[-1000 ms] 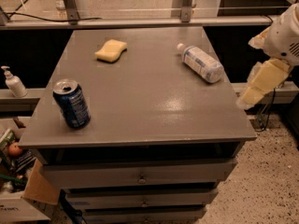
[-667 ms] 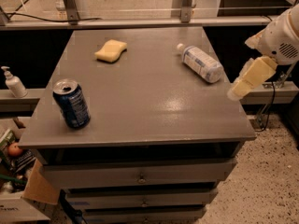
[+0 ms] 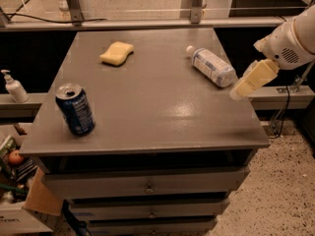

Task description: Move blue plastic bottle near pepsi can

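Grey table [image 3: 157, 112], and the blue plastic bottle [image 3: 211, 67] is lying on its side at the far right of it, white cap pointing to the far left. The pepsi can [image 3: 75, 109] stands upright way over at the near left, so the two are well apart and the move hasn't happened yet.

The gripper [image 3: 246, 85] hangs at the table's right edge, just beside the bottle's base end (honestly can't tell if it's open or closed from this angle, or whether it's touching).

What I'd worry about: the bottle is round and on its side, so a sloppy nudge could roll it, and it's close enough to the right edge to go off. At the other end, coming in too hot could knock the can over. The yellow sponge [image 3: 117, 53] looks clear of the path.
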Robot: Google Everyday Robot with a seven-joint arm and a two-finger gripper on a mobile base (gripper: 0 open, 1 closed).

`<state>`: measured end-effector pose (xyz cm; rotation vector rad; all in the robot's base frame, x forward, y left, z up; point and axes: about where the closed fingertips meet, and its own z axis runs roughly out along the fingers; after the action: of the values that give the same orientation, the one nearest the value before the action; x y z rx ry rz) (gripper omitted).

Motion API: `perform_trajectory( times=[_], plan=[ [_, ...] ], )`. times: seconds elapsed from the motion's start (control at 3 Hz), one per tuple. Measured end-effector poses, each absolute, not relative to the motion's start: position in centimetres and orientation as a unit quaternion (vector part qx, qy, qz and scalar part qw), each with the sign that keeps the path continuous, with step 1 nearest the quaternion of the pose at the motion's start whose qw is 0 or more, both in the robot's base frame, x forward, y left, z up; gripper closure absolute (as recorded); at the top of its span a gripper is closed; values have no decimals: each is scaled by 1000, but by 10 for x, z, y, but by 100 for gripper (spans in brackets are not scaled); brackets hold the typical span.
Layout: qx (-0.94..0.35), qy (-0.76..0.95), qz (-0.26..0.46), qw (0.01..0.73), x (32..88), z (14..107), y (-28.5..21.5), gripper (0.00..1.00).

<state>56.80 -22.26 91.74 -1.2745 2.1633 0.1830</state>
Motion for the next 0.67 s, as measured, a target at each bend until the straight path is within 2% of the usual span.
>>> perform_trajectory(
  times=[0.67],
  plan=[
    [-438,827,104,336,617,899,-205,0]
  ],
)
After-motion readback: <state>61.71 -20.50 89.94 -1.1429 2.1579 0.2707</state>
